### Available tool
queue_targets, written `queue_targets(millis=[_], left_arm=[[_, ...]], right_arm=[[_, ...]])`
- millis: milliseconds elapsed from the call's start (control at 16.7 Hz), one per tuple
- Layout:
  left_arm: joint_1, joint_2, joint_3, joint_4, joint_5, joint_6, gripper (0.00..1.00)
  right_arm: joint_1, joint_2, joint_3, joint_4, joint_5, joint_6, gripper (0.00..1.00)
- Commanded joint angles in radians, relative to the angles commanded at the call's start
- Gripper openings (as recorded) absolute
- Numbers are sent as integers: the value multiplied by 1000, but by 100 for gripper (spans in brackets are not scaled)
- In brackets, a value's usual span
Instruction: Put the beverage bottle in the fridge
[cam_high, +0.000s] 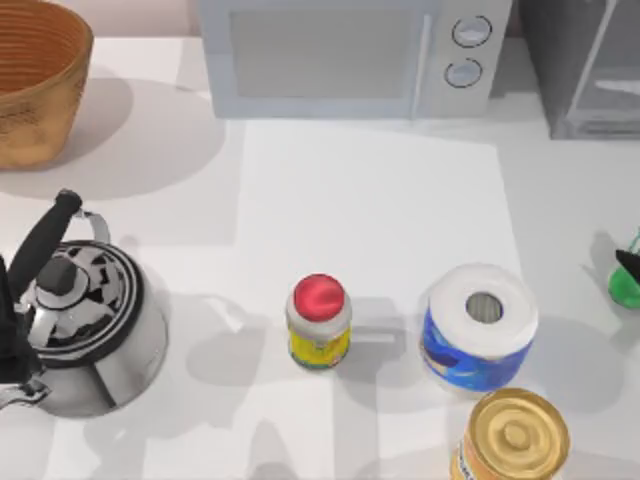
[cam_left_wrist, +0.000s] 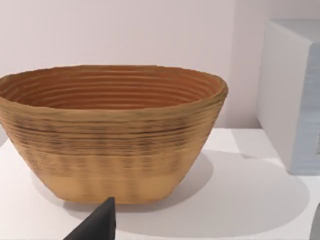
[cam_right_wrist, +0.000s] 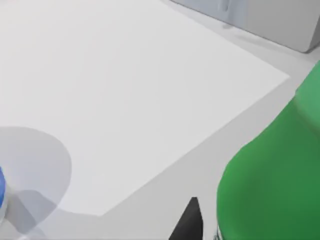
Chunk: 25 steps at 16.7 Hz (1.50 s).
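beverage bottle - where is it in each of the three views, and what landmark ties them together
Top view: the beverage bottle is at the table's right edge, below the fridge, partly cut off.
Left wrist view: not in this picture.
Right wrist view: the bottle looms large and green, close to the camera.
Shared landmark: the paper roll, left of the bottle from above, whose blue edge appears in the right wrist view.
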Motion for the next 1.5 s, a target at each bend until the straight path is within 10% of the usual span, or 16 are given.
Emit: queue_targets(millis=[840,1500], left_arm=[[0,0,0,0,0,0,100],[0,0,0,0,0,0,100]], right_arm=[[-296,-81,327,-898,-216,-509,1],[-262,-159,282,-948,-192,-487,1]])
